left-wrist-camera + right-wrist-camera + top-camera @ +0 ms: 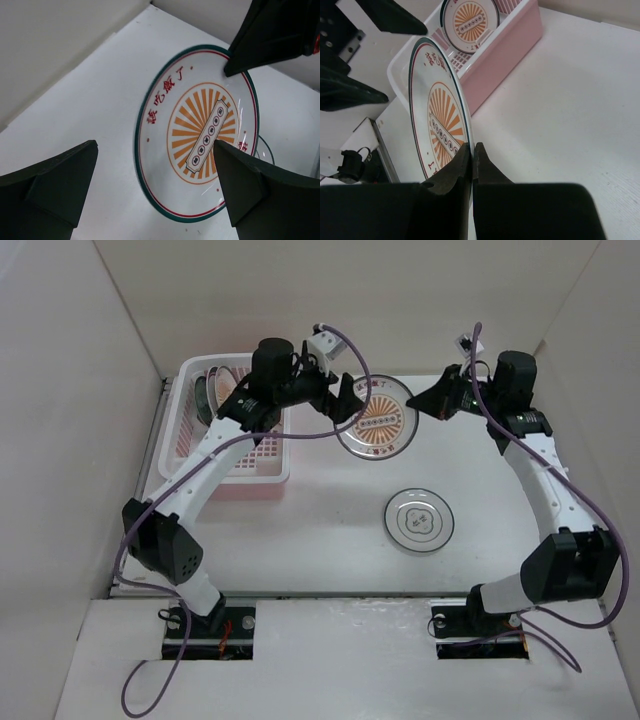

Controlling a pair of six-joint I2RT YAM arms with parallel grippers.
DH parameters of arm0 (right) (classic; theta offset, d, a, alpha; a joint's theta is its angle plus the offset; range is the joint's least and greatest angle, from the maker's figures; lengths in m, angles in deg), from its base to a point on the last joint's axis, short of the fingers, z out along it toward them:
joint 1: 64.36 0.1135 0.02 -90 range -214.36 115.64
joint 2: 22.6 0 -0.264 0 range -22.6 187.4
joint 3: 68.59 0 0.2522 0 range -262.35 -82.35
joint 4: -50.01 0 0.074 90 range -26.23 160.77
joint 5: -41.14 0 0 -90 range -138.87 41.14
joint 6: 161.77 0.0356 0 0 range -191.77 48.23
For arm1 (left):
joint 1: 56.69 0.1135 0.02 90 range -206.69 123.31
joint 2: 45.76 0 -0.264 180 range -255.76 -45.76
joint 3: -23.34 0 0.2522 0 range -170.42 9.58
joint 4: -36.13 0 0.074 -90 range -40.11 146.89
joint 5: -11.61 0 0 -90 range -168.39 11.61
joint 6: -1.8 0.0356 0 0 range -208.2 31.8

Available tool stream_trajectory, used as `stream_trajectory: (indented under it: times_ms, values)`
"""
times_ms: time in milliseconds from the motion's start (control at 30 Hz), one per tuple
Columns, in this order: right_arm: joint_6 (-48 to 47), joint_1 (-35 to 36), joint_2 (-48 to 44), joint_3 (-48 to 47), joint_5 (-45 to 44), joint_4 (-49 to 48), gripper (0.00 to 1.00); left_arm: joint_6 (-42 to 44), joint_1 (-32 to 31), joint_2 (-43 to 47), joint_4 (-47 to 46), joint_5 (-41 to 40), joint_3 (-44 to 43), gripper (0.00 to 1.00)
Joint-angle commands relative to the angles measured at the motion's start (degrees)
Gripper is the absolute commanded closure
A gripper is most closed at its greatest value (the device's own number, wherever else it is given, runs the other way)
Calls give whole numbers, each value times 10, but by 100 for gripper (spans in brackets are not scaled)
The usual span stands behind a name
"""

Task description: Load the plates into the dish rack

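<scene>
Right pincer [471, 146] clamps one sunburst plate [440, 115], left pincer [155, 145] gapes open; one grey-patterned plate [420, 519] lies flat

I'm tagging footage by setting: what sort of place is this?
Most likely a robot test cell, not a home kitchen: plain white panels box in the table, two cabled robot arms are bolted to its near edge, and a lone pink dish rack holds plates.
</scene>
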Motion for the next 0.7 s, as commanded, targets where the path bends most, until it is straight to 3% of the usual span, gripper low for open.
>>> stream_trajectory:
  times_ms: [0,100,233,367,400,500,533,667]
  values:
    - [10,-9,-26,-12,25,-63,100,17,-2,-19,25,99,-35,0]
    - [4,-14,-32,-12,25,-63,100,24,-2,-37,31,105,-50,0]
    - [4,-14,-32,-12,36,-63,100,29,-2,-44,36,124,-50,12]
    - [4,-14,-32,-7,36,-63,100,29,-2,-50,31,140,-50,48]
    - [4,-14,-32,-7,36,-63,100,29,-2,-50,26,146,-50,63]
    - [4,-14,-38,-7,36,-63,100,24,-2,-45,4,146,-28,83]
    - [4,-14,-38,-2,41,-63,100,24,-2,-39,-11,146,-22,98]
    - [4,-14,-38,-2,46,-63,100,12,-2,-20,-44,146,7,100]
